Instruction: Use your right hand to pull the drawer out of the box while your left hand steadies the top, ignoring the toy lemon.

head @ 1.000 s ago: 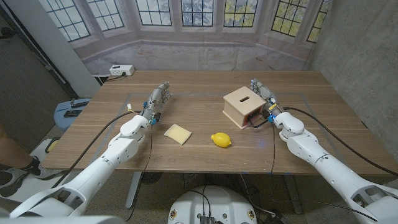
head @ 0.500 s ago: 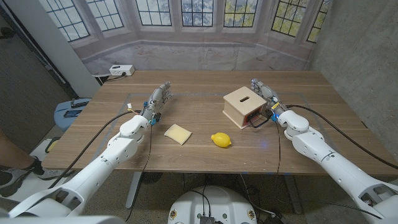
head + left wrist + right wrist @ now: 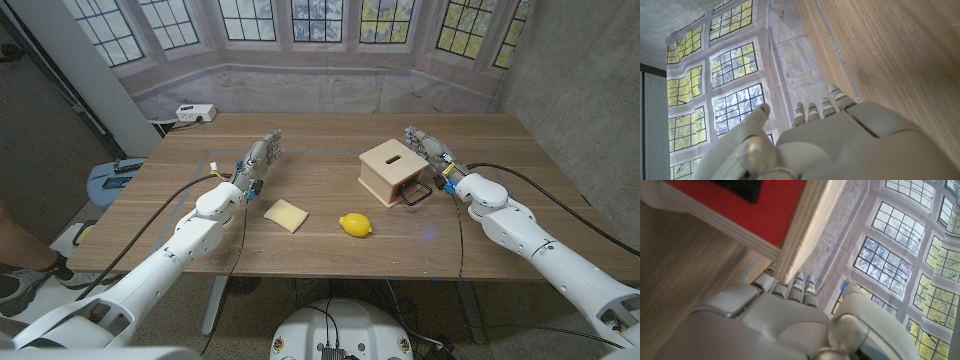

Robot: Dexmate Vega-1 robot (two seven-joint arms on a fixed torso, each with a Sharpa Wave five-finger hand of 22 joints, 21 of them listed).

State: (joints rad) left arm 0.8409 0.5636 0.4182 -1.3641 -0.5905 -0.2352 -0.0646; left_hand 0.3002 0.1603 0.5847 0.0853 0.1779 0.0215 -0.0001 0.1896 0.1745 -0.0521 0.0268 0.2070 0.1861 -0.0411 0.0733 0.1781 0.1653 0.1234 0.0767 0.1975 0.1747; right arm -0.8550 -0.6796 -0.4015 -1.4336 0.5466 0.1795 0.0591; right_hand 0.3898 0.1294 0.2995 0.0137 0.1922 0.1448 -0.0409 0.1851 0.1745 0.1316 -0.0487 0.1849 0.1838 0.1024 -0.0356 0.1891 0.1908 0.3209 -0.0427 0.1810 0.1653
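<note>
Barely begun: the drawer (image 3: 408, 190) looks still inside the box (image 3: 392, 170), right of centre. The right hand (image 3: 427, 149) beside it and the left hand (image 3: 259, 158), a little left of centre, both hold nothing, fingers extended.

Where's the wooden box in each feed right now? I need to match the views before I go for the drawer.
Head view: the wooden box stands right of the table's middle, just left of the right hand.
Right wrist view: the box is close above the right hand; its red drawer front and pale wooden edge show.
Left wrist view: the box is not in it.
Shared landmark: the window backdrop.
</note>
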